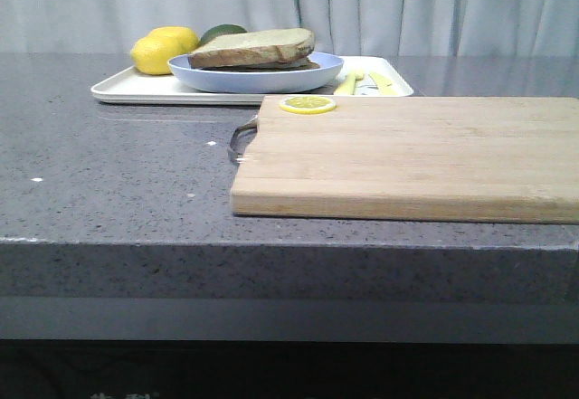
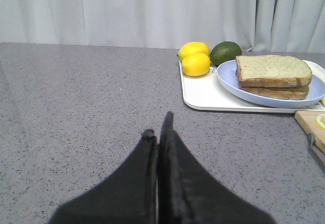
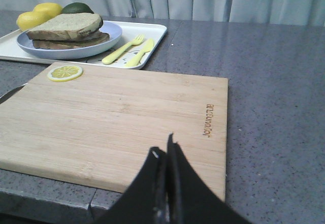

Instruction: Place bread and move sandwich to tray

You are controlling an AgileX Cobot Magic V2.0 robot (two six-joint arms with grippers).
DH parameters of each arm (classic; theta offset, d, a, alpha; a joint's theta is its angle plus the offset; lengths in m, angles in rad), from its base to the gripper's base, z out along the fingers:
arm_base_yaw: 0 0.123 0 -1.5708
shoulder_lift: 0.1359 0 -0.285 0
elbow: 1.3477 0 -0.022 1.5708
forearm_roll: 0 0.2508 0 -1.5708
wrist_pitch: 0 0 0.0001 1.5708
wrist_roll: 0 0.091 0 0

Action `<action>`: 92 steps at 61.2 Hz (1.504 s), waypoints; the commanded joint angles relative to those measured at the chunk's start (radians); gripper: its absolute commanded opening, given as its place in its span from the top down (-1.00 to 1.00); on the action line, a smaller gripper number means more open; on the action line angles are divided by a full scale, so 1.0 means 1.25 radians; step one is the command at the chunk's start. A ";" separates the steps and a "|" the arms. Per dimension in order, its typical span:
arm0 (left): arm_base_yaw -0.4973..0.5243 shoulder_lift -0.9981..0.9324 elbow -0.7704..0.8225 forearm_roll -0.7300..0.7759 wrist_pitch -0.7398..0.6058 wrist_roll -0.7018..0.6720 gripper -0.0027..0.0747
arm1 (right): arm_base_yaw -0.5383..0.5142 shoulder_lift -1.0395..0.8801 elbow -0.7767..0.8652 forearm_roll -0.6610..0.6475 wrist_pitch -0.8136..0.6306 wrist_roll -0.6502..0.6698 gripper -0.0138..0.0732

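The sandwich [image 1: 253,49], two speckled tan-crusted bread slices stacked, lies on the round pale blue plate [image 1: 258,78], which stands on the white tray [image 1: 136,87] at the back left. No egg shows between the slices. The same sandwich [image 2: 273,71] [image 3: 66,27], plate [image 2: 238,84] [image 3: 71,51] and tray [image 2: 203,94] [image 3: 152,36] show in both wrist views. No loose slice of bread is in view. My left gripper [image 2: 158,125] is shut and empty over bare counter, left of the tray. My right gripper [image 3: 163,145] is shut and empty over the near edge of the wooden cutting board [image 3: 127,117].
Two lemons [image 1: 163,51] and an avocado [image 1: 222,31] sit at the tray's back left. A yellow fork [image 3: 122,49] and knife [image 3: 141,52] lie on the tray's right part. A lemon slice [image 1: 308,104] lies on the cutting board [image 1: 407,155]. A metal handle [image 1: 241,137] sticks out at the board's left.
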 commanded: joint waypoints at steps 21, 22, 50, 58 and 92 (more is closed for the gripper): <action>0.000 -0.171 0.165 -0.015 -0.121 -0.006 0.98 | -0.002 0.009 -0.022 -0.007 -0.070 -0.002 0.86; 0.000 -0.182 0.176 -0.016 -0.121 -0.006 0.98 | -0.002 0.009 -0.022 -0.007 -0.070 -0.002 0.86; 0.000 -0.231 0.388 -0.044 -0.266 -0.006 0.98 | -0.002 0.009 -0.022 -0.007 -0.069 -0.002 0.86; 0.000 -0.231 0.391 -0.044 -0.280 -0.006 0.98 | -0.002 0.009 -0.022 -0.007 -0.070 -0.002 0.86; 0.000 -0.231 0.391 -0.044 -0.280 -0.006 0.98 | -0.002 0.009 -0.022 -0.007 -0.069 -0.002 0.86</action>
